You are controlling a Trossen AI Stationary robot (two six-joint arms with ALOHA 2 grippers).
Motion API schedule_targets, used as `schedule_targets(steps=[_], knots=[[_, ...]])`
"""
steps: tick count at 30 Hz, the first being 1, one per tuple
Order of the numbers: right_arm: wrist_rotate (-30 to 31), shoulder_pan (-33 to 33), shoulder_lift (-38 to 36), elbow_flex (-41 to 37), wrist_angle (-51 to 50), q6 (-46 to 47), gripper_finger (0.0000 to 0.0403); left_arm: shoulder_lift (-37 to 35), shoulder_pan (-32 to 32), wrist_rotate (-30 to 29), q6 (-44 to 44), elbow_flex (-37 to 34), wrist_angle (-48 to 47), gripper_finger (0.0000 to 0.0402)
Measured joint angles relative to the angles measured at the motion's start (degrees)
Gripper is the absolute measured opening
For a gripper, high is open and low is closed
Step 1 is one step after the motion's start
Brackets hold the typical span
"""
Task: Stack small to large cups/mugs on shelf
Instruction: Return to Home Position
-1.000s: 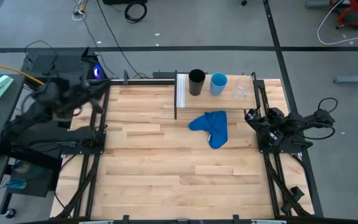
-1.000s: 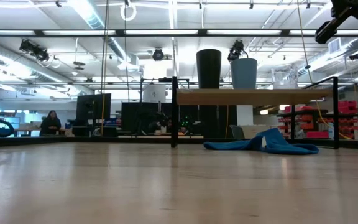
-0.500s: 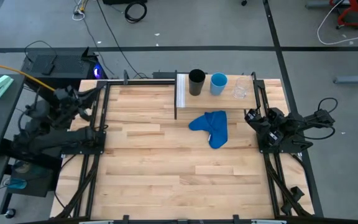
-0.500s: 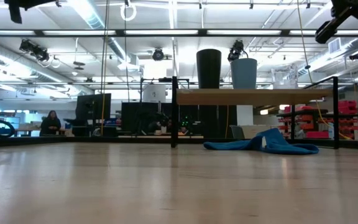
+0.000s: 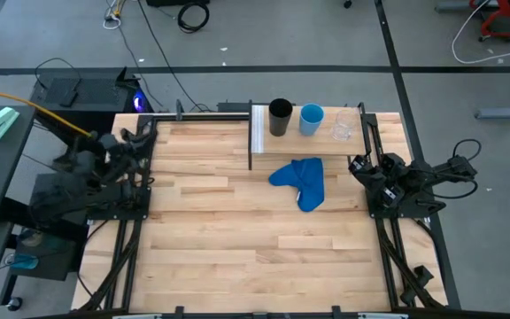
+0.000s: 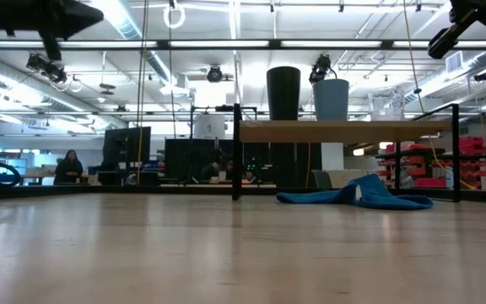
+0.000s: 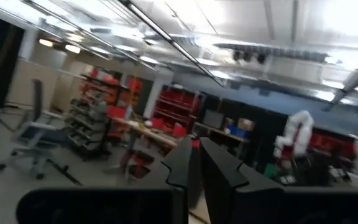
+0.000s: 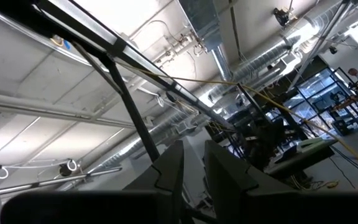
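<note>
Bright, even overhead light covers the worktop [image 5: 220, 230] in the high view, leaving only faint, short shadows beside the cloth [image 5: 301, 182] and the shelf [image 5: 258, 133]. In the low view, long ceiling lamps [image 6: 226, 44] glare at 12 o'clock. Against them the black cup [image 6: 283, 93] stands as a silhouette, and the worktop carries a soft sheen. Both wrist views look up into bright ceiling light.

High camera: overhead, straight down, whole table [image 5: 237, 230] framed. Low camera: tabletop height, facing level across toward shelf [image 6: 344, 131], seen by both. Wrist cameras: tilted toward ceiling [image 8: 55, 56].
</note>
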Motion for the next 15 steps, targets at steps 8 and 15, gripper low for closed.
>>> schedule_targets(steps=[8, 15], knots=[[0.0, 0.0, 0.0, 0.0, 0.0, 0.0, 0.0073, 0.1, 0.0, 2.0, -3.2, -10.2, 10.6, 0.0038], [0.0, 0.0, 0.0, 0.0, -1.4, 1.5, 0.0073, 0.0, 0.0, 3.7, -4.4, -13.8, 11.3, 0.003]])
